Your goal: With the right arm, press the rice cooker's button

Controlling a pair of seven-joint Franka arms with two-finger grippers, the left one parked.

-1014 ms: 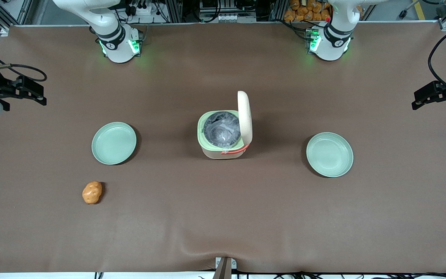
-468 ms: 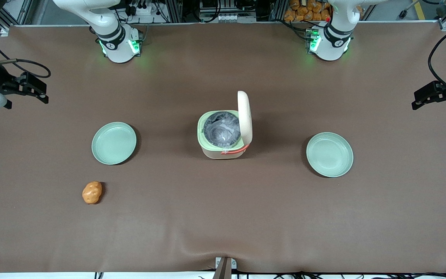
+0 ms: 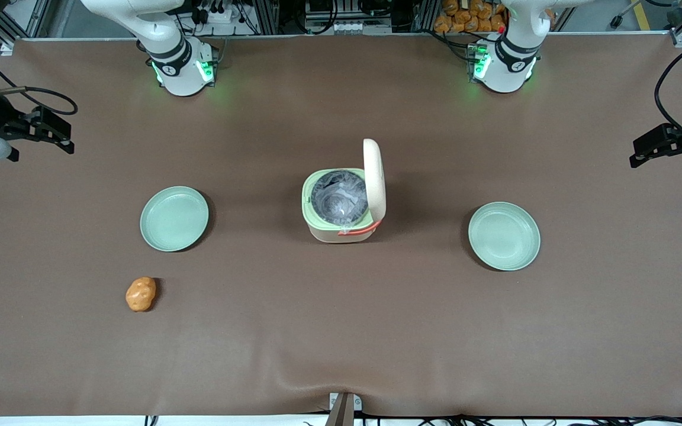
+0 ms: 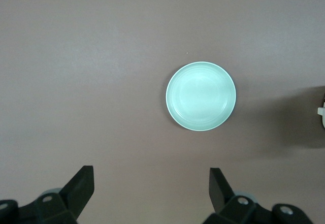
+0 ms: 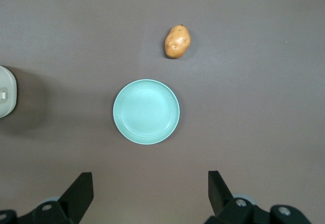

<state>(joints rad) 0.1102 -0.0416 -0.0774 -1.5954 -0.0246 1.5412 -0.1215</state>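
The rice cooker (image 3: 339,232) stands mid-table, cream-white with a pale green rim. Its lid (image 3: 375,177) is raised upright and the silvery inner pot (image 3: 338,197) is exposed. The salmon handle (image 3: 360,229) lies across the side nearest the front camera. In the right wrist view only an edge of the rice cooker (image 5: 5,98) shows, with a small pale rectangle on it; I cannot tell whether that is the button. My right gripper (image 3: 64,137) hovers at the working arm's end of the table, far from the cooker. It is open (image 5: 150,176) with nothing between its fingers.
A pale green plate (image 3: 174,218) lies between my gripper and the cooker, below the gripper's camera (image 5: 146,112). An orange potato (image 3: 140,293) sits nearer the front camera than that plate. A second green plate (image 3: 504,236) lies toward the parked arm's end.
The right gripper has shifted slightly, drawing a little farther from the front camera. The cooker, plates and potato have not moved.
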